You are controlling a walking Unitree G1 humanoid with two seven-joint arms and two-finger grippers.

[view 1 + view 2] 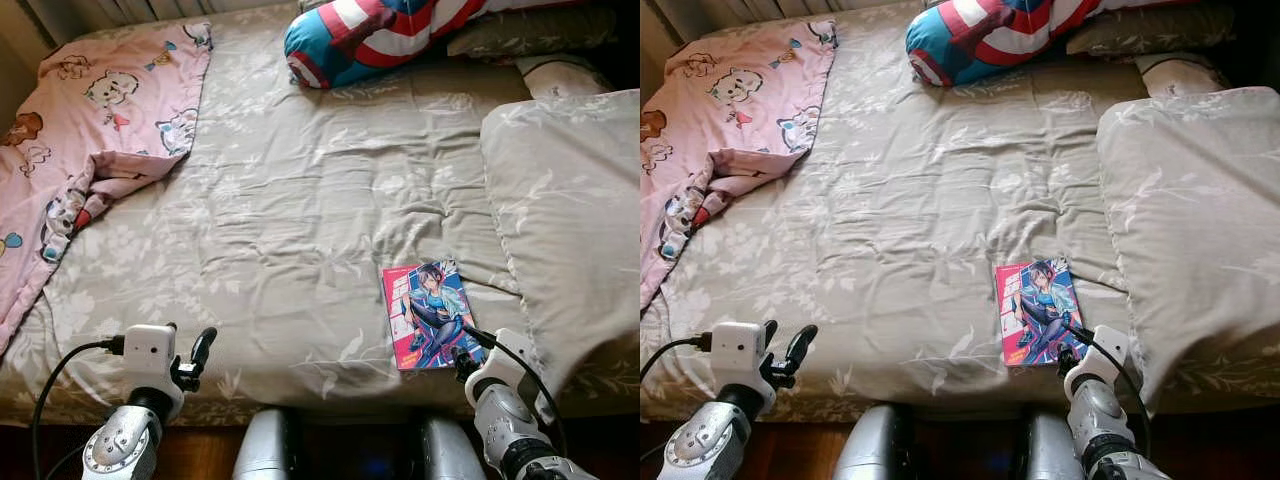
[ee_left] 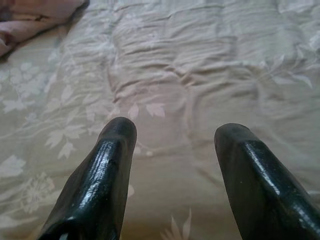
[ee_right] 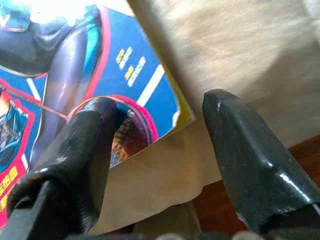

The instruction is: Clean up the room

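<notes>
A comic book (image 1: 432, 315) with a blue and red cover lies flat on the beige floral duvet (image 1: 290, 220), near the bed's front edge. My right gripper (image 1: 463, 353) is at the book's near right corner. In the right wrist view the right gripper (image 3: 160, 107) is open, with that corner of the comic book (image 3: 75, 65) lying between its fingers (image 3: 235, 140). My left gripper (image 1: 188, 340) hovers open over the duvet's front left part, holding nothing; its fingertips (image 2: 117, 137) point at bare bedding.
A crumpled pink cartoon blanket (image 1: 100, 120) covers the bed's left side. A red, white and blue shield cushion (image 1: 370, 35) lies at the head. A folded beige duvet (image 1: 570, 200) sits just right of the book. Dark wooden floor (image 1: 200, 455) runs below the bed edge.
</notes>
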